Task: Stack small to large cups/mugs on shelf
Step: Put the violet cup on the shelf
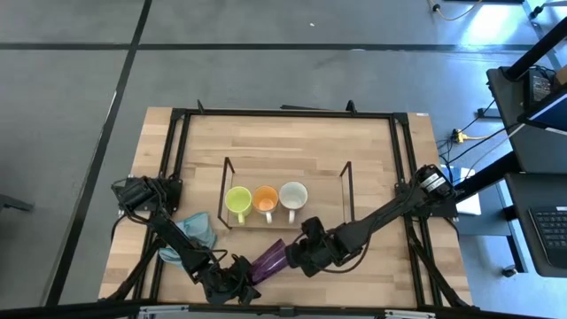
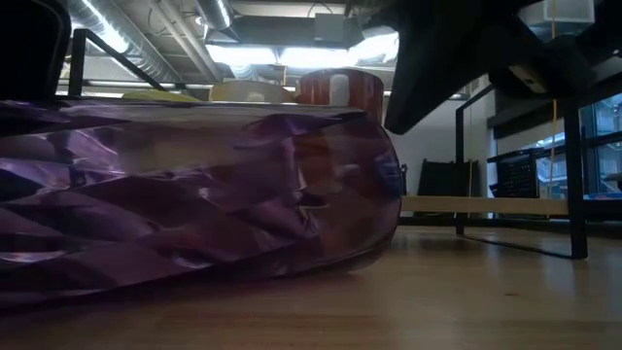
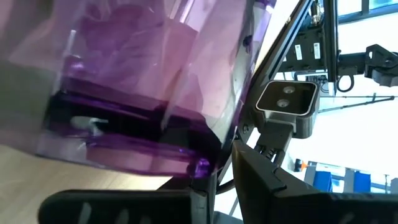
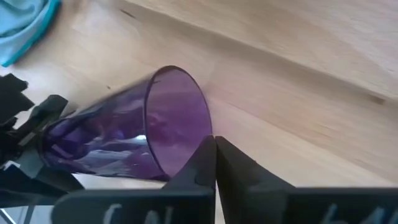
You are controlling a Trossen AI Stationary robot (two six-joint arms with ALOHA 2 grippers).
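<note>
The shelf (image 1: 285,190), a low wooden board between thin black metal end frames, stands near the middle of the wooden table (image 1: 372,151). Three mugs stand side by side in it, openings up: the yellow-green mug (image 1: 237,201) toward the left arm's side, the orange mug (image 1: 265,200) in the middle, the white mug (image 1: 293,196) toward the right arm's side. Each appears empty in the high view. The space in the shelf beyond the white mug holds nothing.

The dark purple cup (image 1: 271,260) lies on its side on the table in front of the shelf, near the table's front edge, between the two grippers. Its open mouth faces the right gripper (image 1: 306,252); its base faces the left gripper (image 1: 235,282). The right wrist view looks into the mouth (image 4: 177,118); nothing shows inside the cup.

Left gripper: positioned at the base end of the cup. The left wrist view shows the cup's base close against the jaws, but whether they are clamped on it cannot be told.

Right gripper: positioned at the rim of the cup. In the right wrist view its jaws are together, tips meeting at the lower edge of the rim; whether the rim wall is pinched between them cannot be told.

A light blue cloth (image 1: 198,232) lies crumpled on the table beside the left arm, clear of the shelf.
</note>
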